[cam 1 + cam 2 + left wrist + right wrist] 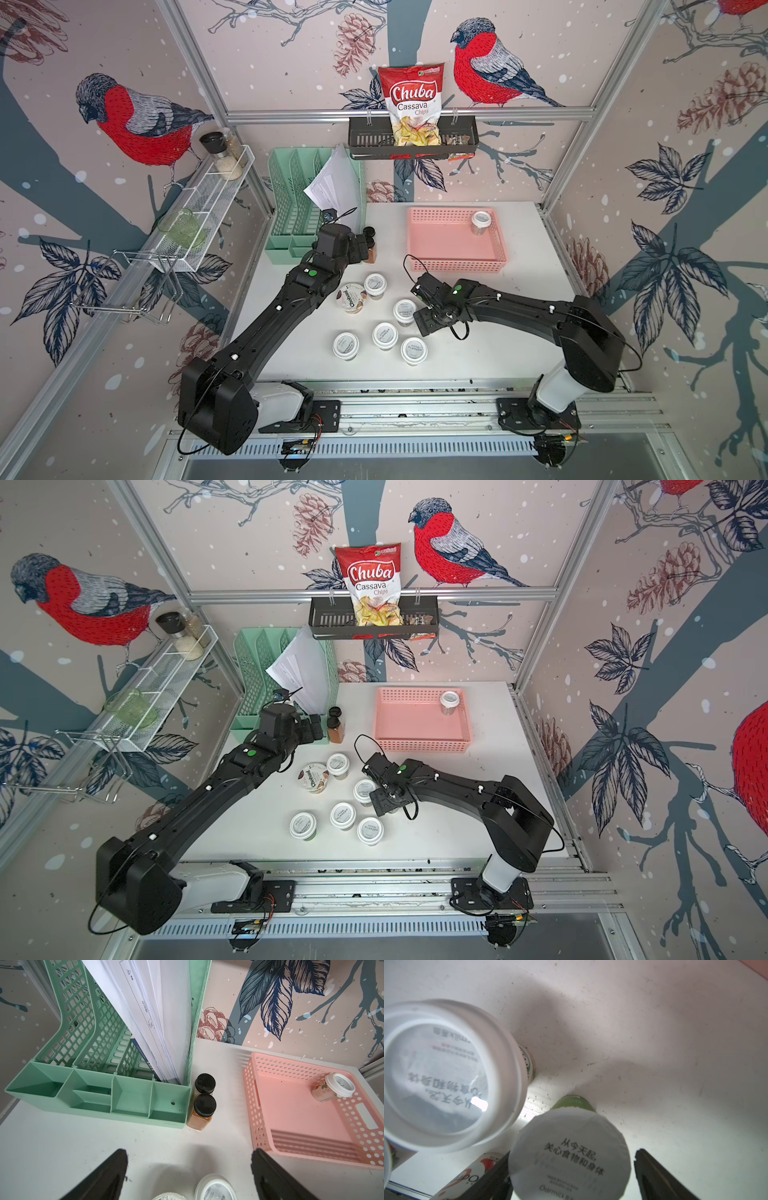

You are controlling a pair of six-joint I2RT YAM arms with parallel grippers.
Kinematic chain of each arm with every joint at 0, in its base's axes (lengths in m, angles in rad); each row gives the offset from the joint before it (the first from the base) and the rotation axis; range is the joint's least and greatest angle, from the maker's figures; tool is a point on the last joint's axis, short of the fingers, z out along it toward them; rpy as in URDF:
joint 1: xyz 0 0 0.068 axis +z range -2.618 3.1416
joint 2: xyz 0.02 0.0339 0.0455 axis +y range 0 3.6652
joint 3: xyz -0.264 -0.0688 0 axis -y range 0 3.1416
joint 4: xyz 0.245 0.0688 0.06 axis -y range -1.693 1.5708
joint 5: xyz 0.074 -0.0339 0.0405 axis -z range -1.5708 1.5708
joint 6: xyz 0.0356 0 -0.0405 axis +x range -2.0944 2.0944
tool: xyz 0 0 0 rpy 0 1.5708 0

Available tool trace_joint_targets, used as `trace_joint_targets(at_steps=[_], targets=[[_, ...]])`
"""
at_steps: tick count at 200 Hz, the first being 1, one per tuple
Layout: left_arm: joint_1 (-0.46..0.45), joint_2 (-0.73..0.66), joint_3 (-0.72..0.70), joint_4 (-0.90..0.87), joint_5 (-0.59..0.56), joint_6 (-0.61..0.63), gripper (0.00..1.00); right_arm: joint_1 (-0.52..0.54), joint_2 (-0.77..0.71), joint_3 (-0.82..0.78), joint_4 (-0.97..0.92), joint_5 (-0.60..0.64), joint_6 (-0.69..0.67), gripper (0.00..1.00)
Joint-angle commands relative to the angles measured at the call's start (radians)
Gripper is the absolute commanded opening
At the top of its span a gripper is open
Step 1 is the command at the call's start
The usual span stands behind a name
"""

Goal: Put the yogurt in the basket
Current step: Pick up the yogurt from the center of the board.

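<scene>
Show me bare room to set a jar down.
The basket floor is bare except one jar in its far right corner. The table is bare near its front edge, right of the jar cluster. Crowded: the cluster at mid-table, and the spice bottles beside the green organizer.

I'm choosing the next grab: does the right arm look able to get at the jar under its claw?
Probably yes: the right claw straddles that jar, jaws open, with a gap showing on one side. The neighbouring jar stands close but apart from it.
</scene>
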Motion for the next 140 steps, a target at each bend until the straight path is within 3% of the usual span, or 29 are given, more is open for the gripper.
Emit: trace_joint_targets(at_steps=[1, 140], targets=[[-0.005, -0.003, -0.002, 0.008, -0.006, 0.012, 0.96, -0.002, 0.006, 0.002, 0.009, 0.019, -0.015, 0.88], [-0.006, 0.003, -0.002, 0.009, -0.003, 0.015, 0.96, -0.020, -0.023, 0.005, -0.011, 0.033, -0.026, 0.82]])
